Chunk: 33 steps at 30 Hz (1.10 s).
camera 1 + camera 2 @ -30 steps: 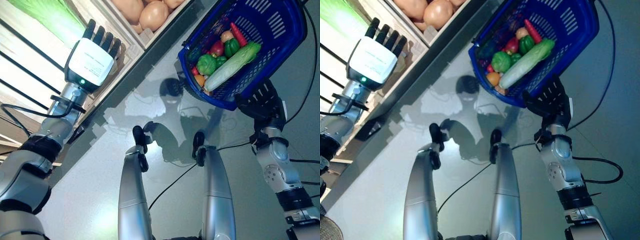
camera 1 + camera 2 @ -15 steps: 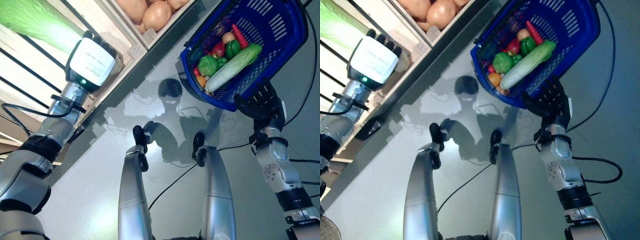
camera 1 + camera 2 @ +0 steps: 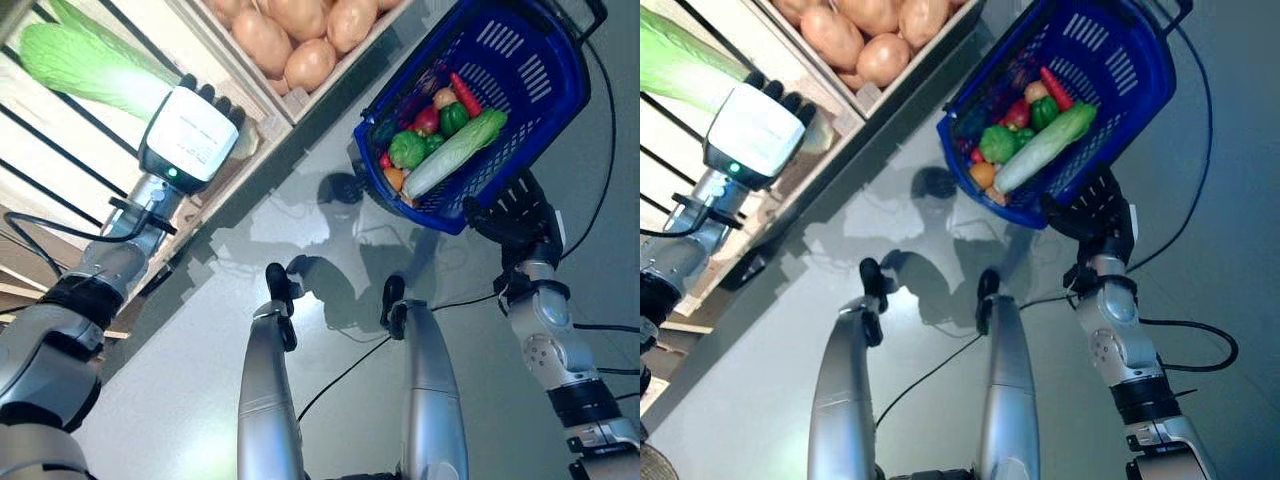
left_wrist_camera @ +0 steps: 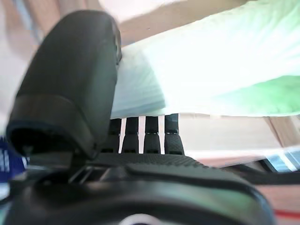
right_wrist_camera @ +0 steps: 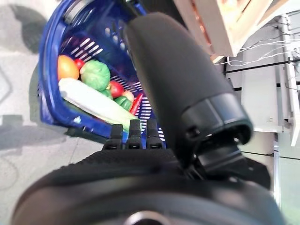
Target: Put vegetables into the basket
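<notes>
While my left hand [image 3: 195,130] closes its fingers around the napa cabbage [image 3: 85,65] on the shelf, I fear my right hand [image 3: 515,215], open against the full blue basket [image 3: 545,95], lets it tip

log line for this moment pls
left hand: closing, fingers under napa cabbage on wooden shelf | right hand: supports blue basket, fingers hidden | potatoes: in crate

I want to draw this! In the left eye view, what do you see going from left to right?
Pale green cabbage → left hand → potatoes → blue basket of vegetables, with the right hand under it.
</notes>
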{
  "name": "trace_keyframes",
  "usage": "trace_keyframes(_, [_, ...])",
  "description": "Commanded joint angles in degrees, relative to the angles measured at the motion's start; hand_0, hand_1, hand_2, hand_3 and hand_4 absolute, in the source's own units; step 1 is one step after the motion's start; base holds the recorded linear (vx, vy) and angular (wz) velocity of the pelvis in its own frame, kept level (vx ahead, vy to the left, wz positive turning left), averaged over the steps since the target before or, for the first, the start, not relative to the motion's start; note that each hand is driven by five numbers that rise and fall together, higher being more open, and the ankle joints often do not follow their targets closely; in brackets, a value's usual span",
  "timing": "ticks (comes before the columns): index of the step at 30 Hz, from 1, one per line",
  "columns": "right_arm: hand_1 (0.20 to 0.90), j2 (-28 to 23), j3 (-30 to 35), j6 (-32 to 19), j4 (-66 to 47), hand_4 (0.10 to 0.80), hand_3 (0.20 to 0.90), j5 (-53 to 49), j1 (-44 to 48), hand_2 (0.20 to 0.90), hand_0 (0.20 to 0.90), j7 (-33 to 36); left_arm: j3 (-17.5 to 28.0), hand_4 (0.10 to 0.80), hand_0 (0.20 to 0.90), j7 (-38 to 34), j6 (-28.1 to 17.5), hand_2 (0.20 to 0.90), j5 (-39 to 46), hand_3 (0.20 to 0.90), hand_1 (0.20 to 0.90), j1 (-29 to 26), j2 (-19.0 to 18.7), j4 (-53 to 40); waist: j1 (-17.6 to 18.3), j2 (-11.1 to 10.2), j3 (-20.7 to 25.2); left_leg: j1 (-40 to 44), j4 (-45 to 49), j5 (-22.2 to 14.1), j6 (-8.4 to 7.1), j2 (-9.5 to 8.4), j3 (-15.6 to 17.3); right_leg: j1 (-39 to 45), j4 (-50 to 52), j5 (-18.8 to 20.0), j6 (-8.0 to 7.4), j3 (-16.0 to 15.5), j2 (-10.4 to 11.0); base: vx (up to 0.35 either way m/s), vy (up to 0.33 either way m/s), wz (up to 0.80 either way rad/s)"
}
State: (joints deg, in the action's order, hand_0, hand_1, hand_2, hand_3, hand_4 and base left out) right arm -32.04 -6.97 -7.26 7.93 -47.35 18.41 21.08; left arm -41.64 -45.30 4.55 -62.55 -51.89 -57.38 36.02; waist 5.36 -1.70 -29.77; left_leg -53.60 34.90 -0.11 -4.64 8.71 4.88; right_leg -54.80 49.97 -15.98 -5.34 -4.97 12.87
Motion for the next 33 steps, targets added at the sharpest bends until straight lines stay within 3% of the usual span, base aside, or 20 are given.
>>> trace_keyframes(1, [0.900,-0.73,4.86,-2.57,-8.90,0.800,0.900,4.78,0.34,0.900,0.900,-0.23,9.93,0.400,0.300,-9.53,0.25,0.300,2.95,0.300,0.300,-3.09,-4.87,-6.90,1.00,0.90,-0.02,6.86,0.75,-6.28,0.20,0.34,2.24,7.91,-12.20,9.88,0.15,0.36,-0.58,0.062,-0.065,0.06])
trace_keyframes(6, [0.900,1.63,5.13,-1.92,-10.45,0.800,0.900,5.59,-2.45,0.900,0.900,0.28,17.37,0.400,0.300,-13.27,-2.38,0.300,5.19,0.300,0.300,2.95,-4.68,-12.09,0.16,0.69,-0.02,13.47,-4.03,-4.50,0.05,-0.14,1.95,15.10,-17.31,10.45,0.29,-0.31,-1.12,0.069,-0.074,0.01])
trace_keyframes(12, [0.900,3.08,5.92,-2.09,-10.88,0.800,0.900,6.50,-4.75,0.900,0.900,-1.01,27.26,0.400,0.300,-17.82,-5.93,0.300,9.97,0.300,0.300,10.58,-1.91,-19.23,-1.28,0.34,-0.02,18.79,-7.67,-3.60,0.03,-1.18,1.55,21.58,-21.45,10.35,0.60,-1.83,-1.18,0.030,-0.077,0.02])
trace_keyframes(17, [0.900,5.92,5.45,-3.87,-10.67,0.800,0.900,9.41,-5.07,0.900,0.900,-1.03,37.78,0.400,0.300,-19.69,-15.54,0.300,22.74,0.300,0.300,17.88,6.94,-24.96,-3.26,0.21,-0.02,21.29,-10.19,-2.68,-0.06,-2.38,0.60,25.24,-24.29,10.28,0.91,-3.39,-1.69,-0.023,-0.087,0.05])
trace_keyframes(20, [0.900,7.15,4.91,-4.54,-10.66,0.800,0.900,11.35,-4.81,0.900,0.900,-0.56,42.01,0.400,0.300,-17.06,-21.83,0.300,32.46,0.300,0.300,20.69,11.97,-28.36,-4.09,0.17,-0.02,22.28,-11.47,-1.87,-0.06,-2.74,0.13,26.70,-25.56,10.57,1.29,-4.17,-2.11,-0.033,-0.083,0.05])
trace_keyframes(23, [0.900,8.47,4.51,-5.14,-10.18,0.800,0.900,13.17,-4.27,0.900,0.900,-0.25,44.29,0.400,0.300,-11.99,-27.54,0.300,42.51,0.300,0.300,22.40,17.41,-32.73,-4.77,0.04,-0.02,23.48,-12.53,-1.44,-0.13,-3.17,-0.53,28.45,-26.74,10.58,1.58,-5.02,-2.75,-0.048,-0.095,0.13])
trace_keyframes(25, [0.900,9.67,4.22,-5.37,-10.13,0.800,0.900,15.03,-3.98,0.900,0.900,0.30,45.27,0.400,0.300,-3.28,-33.63,0.300,56.59,0.300,0.300,24.02,22.44,-36.79,-5.49,-0.16,-0.02,24.89,-13.50,-1.25,-0.29,-3.38,-0.76,30.58,-28.20,10.46,1.79,-5.75,-3.43,-0.038,-0.118,0.17])
trace_keyframes(27, [0.900,10.37,3.84,-5.81,-9.58,0.800,0.900,16.10,-3.63,0.900,0.900,0.45,44.85,0.400,0.300,4.44,-36.94,0.300,67.31,0.300,0.300,24.87,25.57,-38.88,-5.76,-0.20,-0.02,25.95,-14.46,-0.82,-0.32,-3.46,-0.85,31.99,-29.58,10.85,1.91,-6.19,-3.82,-0.033,-0.074,0.07])
trace_keyframes(29, [0.900,10.90,3.13,-5.74,-9.07,0.800,0.900,18.33,-2.90,0.900,0.900,0.79,43.54,0.400,0.300,16.00,-39.08,0.300,81.95,0.300,0.300,25.61,29.57,-41.86,-6.06,-0.26,0.05,27.38,-15.93,-0.29,-0.23,-3.67,-1.03,33.70,-31.22,11.24,2.07,-6.54,-4.26,-0.035,-0.035,0.12])
trace_keyframes(33, [0.900,10.94,1.96,-6.22,-7.93,0.800,0.900,20.86,-2.32,0.900,0.900,1.32,40.41,0.400,0.300,30.47,-38.06,0.300,99.20,0.300,0.300,26.94,34.31,-44.54,-6.32,-0.29,0.86,29.55,-17.94,0.58,-0.12,-3.84,-1.07,36.40,-33.62,12.04,2.22,-7.37,-4.58,-0.007,-0.013,0.05])
